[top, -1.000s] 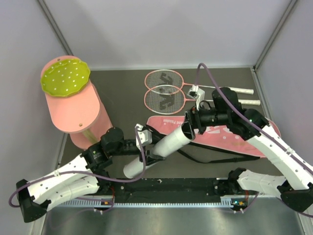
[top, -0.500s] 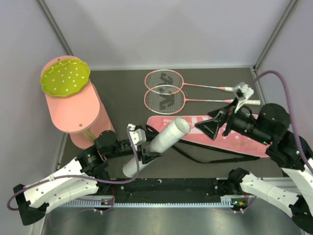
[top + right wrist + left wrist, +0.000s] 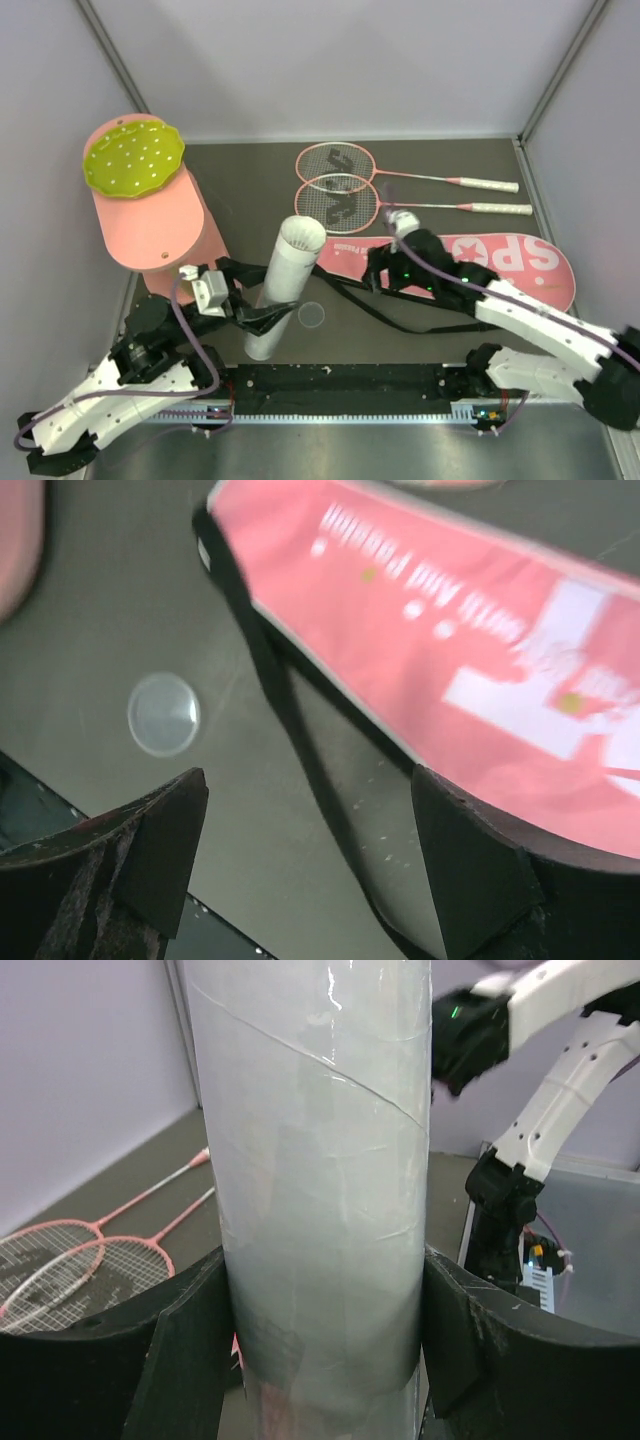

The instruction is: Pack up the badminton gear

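Note:
My left gripper (image 3: 262,315) is shut on the white tube (image 3: 285,285) and holds it upright above the table, open end up. In the left wrist view the tube (image 3: 320,1190) fills the space between both pads. My right gripper (image 3: 385,270) is open and empty, low over the black strap (image 3: 300,740) at the narrow end of the pink "SPORT" bag (image 3: 480,262). The bag (image 3: 450,650) lies flat. Two pink rackets (image 3: 338,203) lie side by side behind it, handles to the right. No loose shuttlecock shows.
A small clear round cap (image 3: 311,315) lies on the table beside the tube's foot; it also shows in the right wrist view (image 3: 163,714). The big pink cylinder with the yellow-green disc (image 3: 150,215) stands at the left. Walls close in on both sides.
The left arm has pulled back and tipped the tube from slanting to upright. The right gripper left the tube's end, swung right, then came down over the bag's strap. The cap now shows on the table.

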`<state>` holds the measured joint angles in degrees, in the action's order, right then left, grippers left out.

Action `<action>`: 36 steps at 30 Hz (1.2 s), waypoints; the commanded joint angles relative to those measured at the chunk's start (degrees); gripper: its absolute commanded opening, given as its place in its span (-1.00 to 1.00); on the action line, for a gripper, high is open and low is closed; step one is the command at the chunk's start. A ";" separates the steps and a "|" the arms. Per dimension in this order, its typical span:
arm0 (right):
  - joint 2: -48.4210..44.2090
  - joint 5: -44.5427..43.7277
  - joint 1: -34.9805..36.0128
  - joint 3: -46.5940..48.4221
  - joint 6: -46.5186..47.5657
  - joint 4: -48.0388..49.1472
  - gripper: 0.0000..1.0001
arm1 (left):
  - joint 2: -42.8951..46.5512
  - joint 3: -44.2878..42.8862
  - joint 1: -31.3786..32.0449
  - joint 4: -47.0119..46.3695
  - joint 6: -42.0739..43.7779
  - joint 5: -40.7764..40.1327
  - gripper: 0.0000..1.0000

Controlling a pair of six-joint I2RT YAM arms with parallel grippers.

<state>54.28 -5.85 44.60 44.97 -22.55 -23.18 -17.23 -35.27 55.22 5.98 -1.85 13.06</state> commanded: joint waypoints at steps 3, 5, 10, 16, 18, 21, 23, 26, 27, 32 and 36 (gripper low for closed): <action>21.06 1.20 13.92 4.22 3.64 18.17 0.48 | 1.85 -7.52 0.06 -1.15 -1.23 0.03 -0.95; 27.25 -0.03 19.28 7.31 5.75 18.08 0.30 | 2.03 -8.76 0.06 -0.53 -1.40 0.56 -0.97; 36.67 1.01 24.13 9.44 7.78 24.48 0.18 | 3.96 -11.05 0.06 -0.44 -1.41 1.88 -0.99; 43.09 1.46 26.32 12.42 10.06 24.15 0.08 | 7.21 -11.40 0.06 -1.32 -1.32 2.41 -0.99; 45.29 1.36 27.11 13.91 10.59 23.53 -0.02 | 7.74 -11.49 0.06 -1.41 -1.05 2.15 -0.99; 47.75 0.40 28.17 15.40 11.03 23.27 -0.10 | 7.92 -11.58 0.06 -1.06 -0.88 1.79 -0.99; 48.72 -0.56 28.52 16.29 11.29 20.72 -0.16 | 7.92 -11.67 0.06 -0.62 -0.79 1.79 -1.00; 50.57 -3.11 28.88 17.52 11.21 18.62 -0.27 | 7.83 -11.67 0.06 -0.18 -0.70 1.62 -1.00; 51.01 -4.42 28.96 17.69 11.21 18.26 -0.31 | 7.83 -11.67 0.06 0.00 -0.70 1.62 -1.00; 52.33 -7.68 29.49 17.26 9.72 16.59 -0.58 | 8.01 -11.49 0.06 0.26 -0.70 1.18 -1.00; 51.37 -9.26 29.40 15.06 8.75 17.99 -0.80 | 7.92 -11.32 0.06 0.35 -0.61 1.53 -1.00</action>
<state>105.43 -11.40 73.12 60.51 -13.32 -4.75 -9.72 -44.93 55.22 9.47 -2.85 14.94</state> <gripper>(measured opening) 0.164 0.691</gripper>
